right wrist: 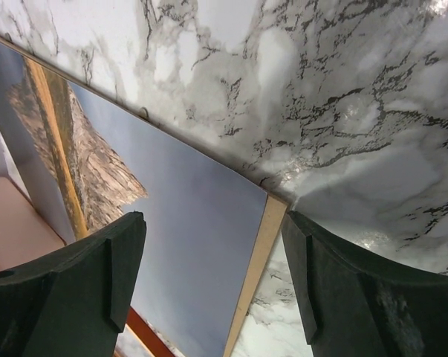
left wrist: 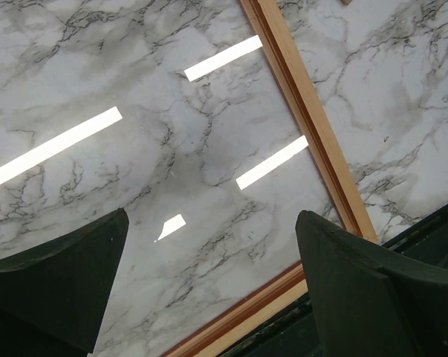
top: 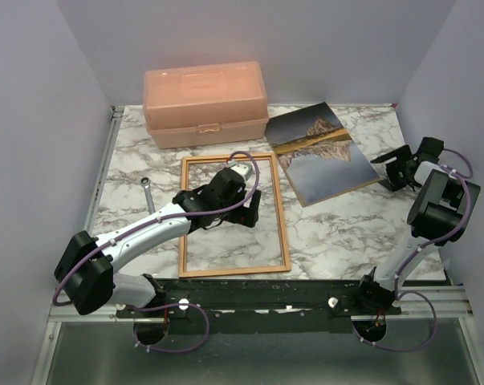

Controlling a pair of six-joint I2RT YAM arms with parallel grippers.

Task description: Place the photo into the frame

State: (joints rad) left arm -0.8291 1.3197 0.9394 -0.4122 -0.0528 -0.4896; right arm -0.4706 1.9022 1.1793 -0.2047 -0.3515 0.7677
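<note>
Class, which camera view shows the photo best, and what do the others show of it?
Top external: the whole photo lies in view, right of the frame. The right wrist view shows only part of it near one corner, up close. The left wrist view shows only a tiny tip of one corner, at the top edge.

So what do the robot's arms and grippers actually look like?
The left arm and right arm have white links between chunky black joints, with thin purple cables looping alongside. The left gripper and right gripper each have two dark, wedge-shaped fingers.
</note>
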